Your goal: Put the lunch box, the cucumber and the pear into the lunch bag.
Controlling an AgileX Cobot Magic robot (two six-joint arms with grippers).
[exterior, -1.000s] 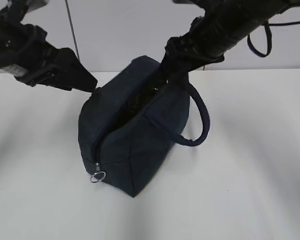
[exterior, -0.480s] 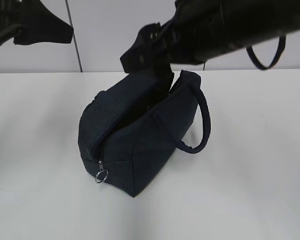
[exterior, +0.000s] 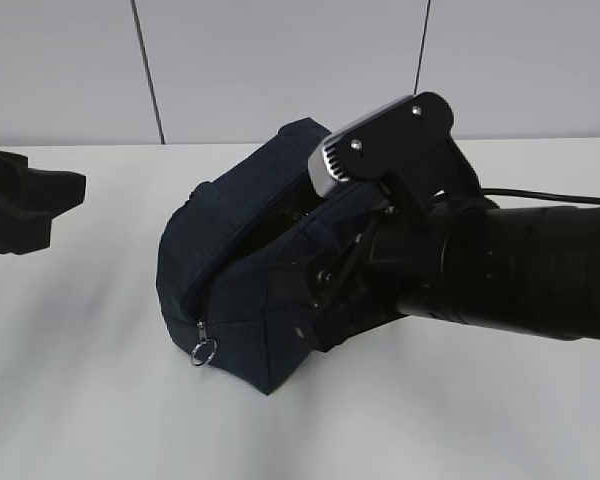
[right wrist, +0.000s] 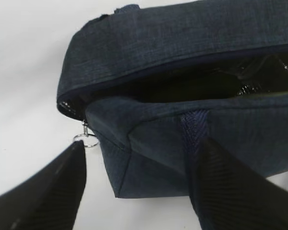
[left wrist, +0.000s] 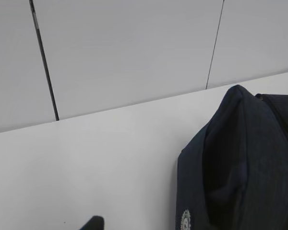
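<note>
The dark navy lunch bag point(exterior: 230, 260) stands on the white table, its top zipper open. It also shows in the right wrist view point(right wrist: 182, 38) and the left wrist view point(left wrist: 245, 163). Inside I see only darkness and a bit of silvery lining point(right wrist: 264, 76). The lunch box, cucumber and pear are hidden or out of view. My right gripper point(right wrist: 143, 143) is open and empty, held well above the table over the bag's near side, with its jaws wide apart. In the exterior view it point(exterior: 315, 300) is dark against the bag. My left gripper point(exterior: 25, 205) is far left, apart from the bag.
The zipper's metal ring pull point(exterior: 203, 351) hangs at the bag's front end, just beside my right gripper's left fingertip point(right wrist: 77, 151) in the right wrist view. A grey panelled wall point(exterior: 280, 60) runs behind the table point(exterior: 80, 400). My right arm point(exterior: 520, 275) is held above the table across the right side.
My right arm has moved mostly level from above the bag's opening toward its near side, still high above the table, hiding the handle. My left arm has drawn back to the left.
</note>
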